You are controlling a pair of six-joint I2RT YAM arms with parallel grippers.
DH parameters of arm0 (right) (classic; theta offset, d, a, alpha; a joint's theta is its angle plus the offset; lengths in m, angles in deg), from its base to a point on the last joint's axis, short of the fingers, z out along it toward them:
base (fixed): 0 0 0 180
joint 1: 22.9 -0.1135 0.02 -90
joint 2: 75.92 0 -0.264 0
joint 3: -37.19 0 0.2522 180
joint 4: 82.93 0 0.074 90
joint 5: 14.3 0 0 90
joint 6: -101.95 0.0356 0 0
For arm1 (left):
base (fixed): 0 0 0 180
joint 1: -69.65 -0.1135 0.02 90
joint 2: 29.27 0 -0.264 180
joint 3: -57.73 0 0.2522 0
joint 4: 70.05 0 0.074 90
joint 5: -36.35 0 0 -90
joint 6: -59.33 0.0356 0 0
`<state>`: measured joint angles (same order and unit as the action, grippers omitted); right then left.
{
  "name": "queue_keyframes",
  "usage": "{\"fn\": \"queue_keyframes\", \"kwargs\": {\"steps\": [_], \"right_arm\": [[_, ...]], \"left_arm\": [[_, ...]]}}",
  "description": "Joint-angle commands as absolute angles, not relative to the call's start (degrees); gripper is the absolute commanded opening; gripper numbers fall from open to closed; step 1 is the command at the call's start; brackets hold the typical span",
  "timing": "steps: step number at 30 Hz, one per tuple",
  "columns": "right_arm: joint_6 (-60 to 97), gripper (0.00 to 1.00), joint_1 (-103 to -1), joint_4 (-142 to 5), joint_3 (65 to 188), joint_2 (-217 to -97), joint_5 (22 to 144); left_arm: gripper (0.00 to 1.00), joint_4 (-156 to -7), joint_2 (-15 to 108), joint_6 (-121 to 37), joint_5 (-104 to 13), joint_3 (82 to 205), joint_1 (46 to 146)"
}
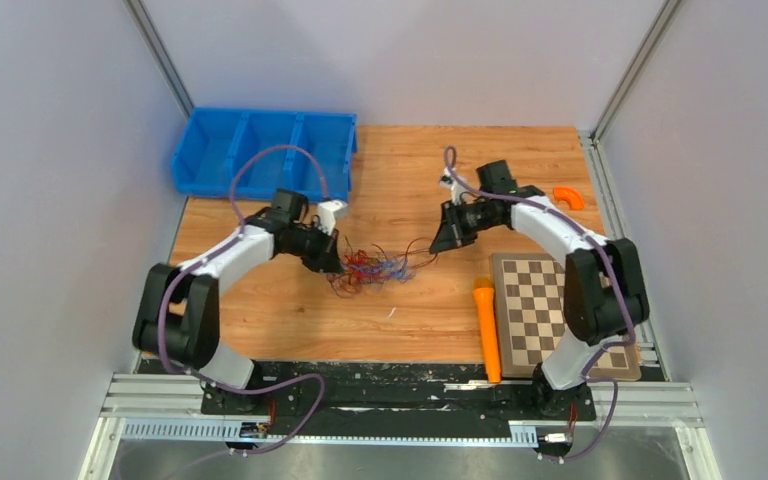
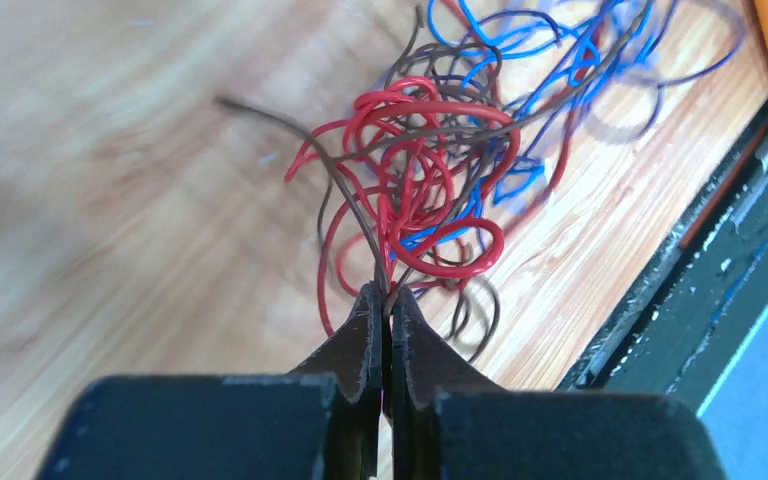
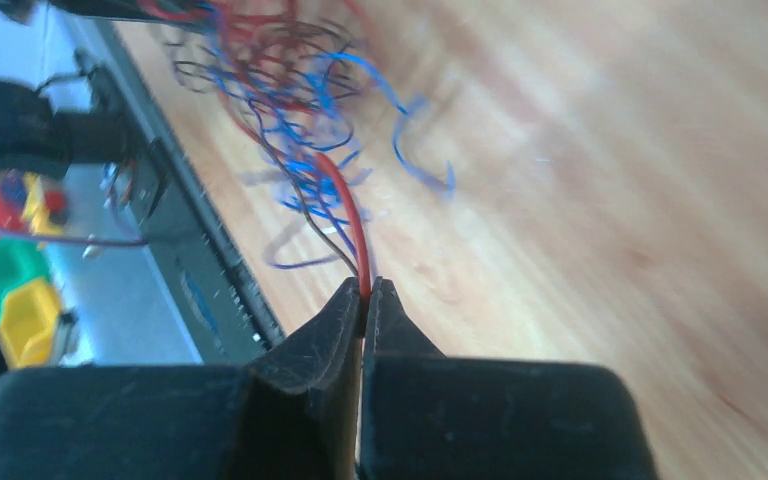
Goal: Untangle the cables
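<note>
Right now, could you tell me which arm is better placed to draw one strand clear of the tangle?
Probably the right: the right gripper pinches a red wire beside the tangle, while the left gripper clamps several cables at the knot, suiting an anchor.

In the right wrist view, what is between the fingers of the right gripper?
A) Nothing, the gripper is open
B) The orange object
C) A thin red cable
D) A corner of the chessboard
C: the right gripper is shut, and the red cable runs from the tangle straight down into its closed fingertips.
</note>
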<state>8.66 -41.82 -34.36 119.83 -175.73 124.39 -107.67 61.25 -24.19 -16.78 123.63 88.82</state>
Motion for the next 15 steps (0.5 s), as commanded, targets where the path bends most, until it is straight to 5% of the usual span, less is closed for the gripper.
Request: {"fn": "queue_keyframes", "kwargs": {"steps": [1,15], "right_arm": [[6.49,0.00,-35.45,-33.65,121.57,-166.45,115.20],[6.48,0.00,-18.71,-32.77,133.96,-159.94,104.59]], "left_arm": [[0.00,-123.80,46.40,-11.36,-17.44,124.53,78.09],[0.00,-139.04,30.52,5.10,-16.90,129.97,44.11]]}}
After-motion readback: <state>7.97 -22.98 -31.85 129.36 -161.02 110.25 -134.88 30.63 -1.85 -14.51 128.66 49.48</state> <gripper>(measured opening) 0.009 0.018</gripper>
